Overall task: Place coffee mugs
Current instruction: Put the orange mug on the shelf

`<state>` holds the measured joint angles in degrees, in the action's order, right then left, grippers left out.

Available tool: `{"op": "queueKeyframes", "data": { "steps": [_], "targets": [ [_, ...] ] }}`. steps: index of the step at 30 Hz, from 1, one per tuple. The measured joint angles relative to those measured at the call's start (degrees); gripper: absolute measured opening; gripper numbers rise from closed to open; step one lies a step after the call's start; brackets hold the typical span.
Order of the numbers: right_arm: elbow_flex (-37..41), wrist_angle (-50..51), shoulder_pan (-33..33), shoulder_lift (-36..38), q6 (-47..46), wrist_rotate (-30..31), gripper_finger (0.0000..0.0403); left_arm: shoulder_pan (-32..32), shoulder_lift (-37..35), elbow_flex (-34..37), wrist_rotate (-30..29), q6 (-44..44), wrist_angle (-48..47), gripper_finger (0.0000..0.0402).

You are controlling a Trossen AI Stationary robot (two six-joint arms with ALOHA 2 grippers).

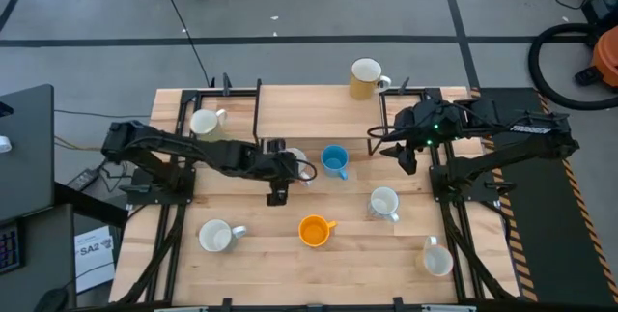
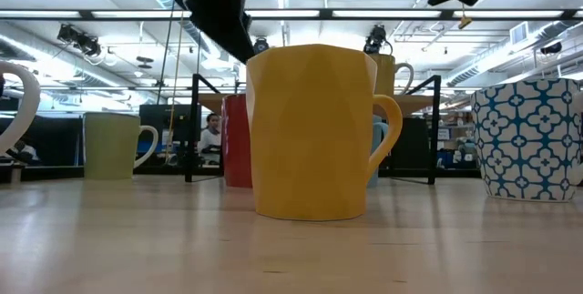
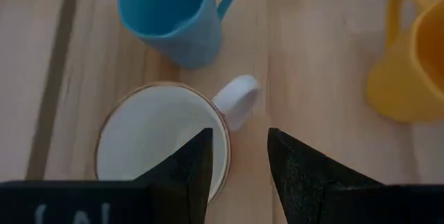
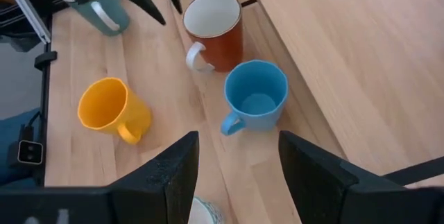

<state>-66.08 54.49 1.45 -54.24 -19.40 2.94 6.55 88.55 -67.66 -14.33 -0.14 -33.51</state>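
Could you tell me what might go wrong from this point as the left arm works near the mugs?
The left gripper hangs open over the red-orange mug, one finger above its rim and the other beside its white handle; coming down, it could catch the handle and tip the mug. The blue mug stands close by, so a nudge might knock the two together.

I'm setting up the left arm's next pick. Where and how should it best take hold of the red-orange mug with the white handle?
Probably by the rim wall beside the handle, coming straight down. The red-orange mug stands upright, mouth open upward, and the open left tool hovers above it with one finger already over the rim next to the white handle. The blue mug stands close on the far side, so a sideways approach looks cramped.
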Motion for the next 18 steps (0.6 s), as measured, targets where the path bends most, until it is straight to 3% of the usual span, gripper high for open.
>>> {"op": "queueKeyframes", "data": {
  "steps": [5, 18],
  "targets": [
    [0.0, 0.0, 0.0, 0.0, 0.0, 0.0, 0.0204, 0.0, 2.3, 0.0, -2.8, 0.0, -1.1, 0.0144],
    [0.0, -0.4, 0.0, 0.0, 0.0, 0.0, 0.0205, 0.0, 8.2, 0.0, -3.1, -0.2, -0.9, 0.0142]
  ]
}}
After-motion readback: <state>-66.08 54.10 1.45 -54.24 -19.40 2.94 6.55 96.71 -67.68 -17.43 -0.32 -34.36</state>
